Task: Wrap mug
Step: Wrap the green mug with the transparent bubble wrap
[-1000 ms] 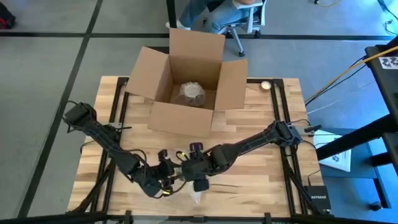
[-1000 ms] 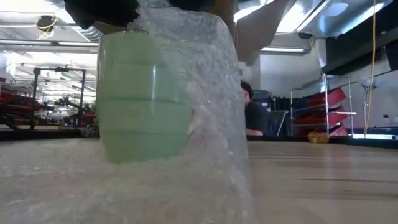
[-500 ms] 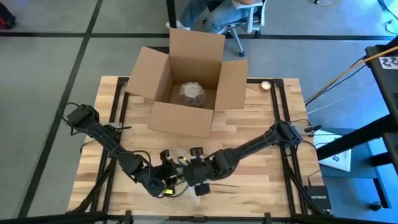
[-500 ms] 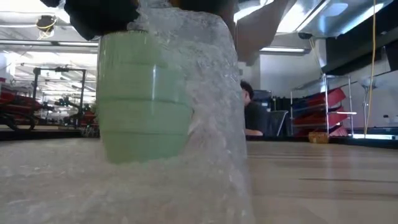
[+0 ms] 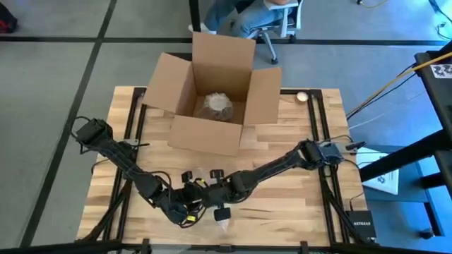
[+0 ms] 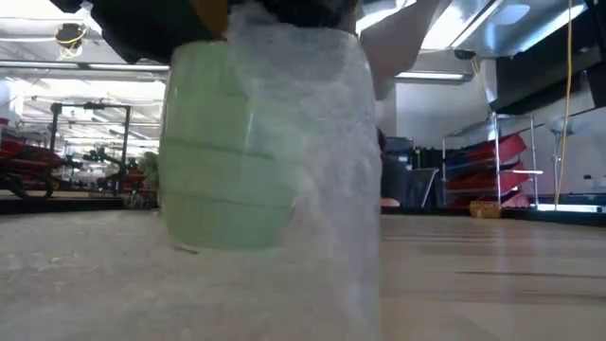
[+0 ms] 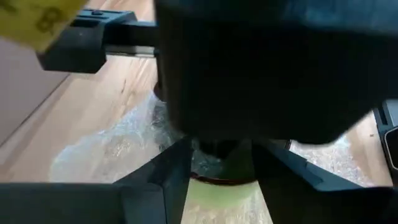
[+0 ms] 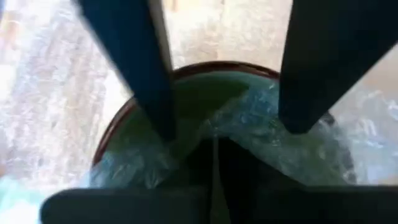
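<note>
Smooth round green mug (image 6: 225,152) stands upright on crinkly clear wrap (image 6: 322,142) at the table's (image 5: 296,197) near edge. Right gripper (image 8: 217,124) closed inside its rim; left gripper (image 5: 185,212) adjacent, finger state indeterminable.

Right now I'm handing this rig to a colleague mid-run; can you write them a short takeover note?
Left gripper: low at the table's near edge, beside the mug; its fingers are hidden.
Right gripper: over the mug's mouth, fingers together, pushing bubble wrap inside the rim.
Mug: upright on the bubble wrap, which climbs one side and folds over the rim; the other green side is bare.
Cardboard box: open at the table's far side, a wrapped bundle inside.
Done: one side covered and tucked.
Left: cover the bare side, probably box it.
</note>
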Robot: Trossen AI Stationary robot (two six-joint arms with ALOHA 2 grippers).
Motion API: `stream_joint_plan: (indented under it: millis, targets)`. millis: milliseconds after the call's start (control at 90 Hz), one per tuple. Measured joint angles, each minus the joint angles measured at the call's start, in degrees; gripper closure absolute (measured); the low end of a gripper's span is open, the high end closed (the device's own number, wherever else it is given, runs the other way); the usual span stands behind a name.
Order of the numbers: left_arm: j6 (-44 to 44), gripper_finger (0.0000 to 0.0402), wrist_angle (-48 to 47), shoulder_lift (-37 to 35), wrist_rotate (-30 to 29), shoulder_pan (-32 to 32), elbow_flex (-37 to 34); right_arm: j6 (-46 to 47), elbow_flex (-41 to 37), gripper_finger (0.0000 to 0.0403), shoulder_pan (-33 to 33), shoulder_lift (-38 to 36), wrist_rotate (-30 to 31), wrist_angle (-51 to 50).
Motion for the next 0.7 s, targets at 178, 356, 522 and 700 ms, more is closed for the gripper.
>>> stream_joint_plan:
  millis: [178,356,522,700]
  targets:
    - [-0.01,0.0249,0.01,-0.02,-0.04,0.00,0.00,0.02,2.45,0.0389,-0.01,-4.50,0.08,-3.42]
    - [0.01,0.0249,0.04,-0.02,-0.04,0.00,0.02,0.27,3.78,0.0389,-0.11,-6.65,3.40,-6.50]
    - [-0.01,0.0249,-0.06,-0.02,-0.04,0.00,0.02,1.04,0.56,0.0389,-0.54,-4.09,4.25,-2.64]
    - [0.00,0.0249,0.38,-0.02,-0.24,0.02,0.04,2.24,-3.21,0.0389,-0.46,-0.30,2.76,2.90]
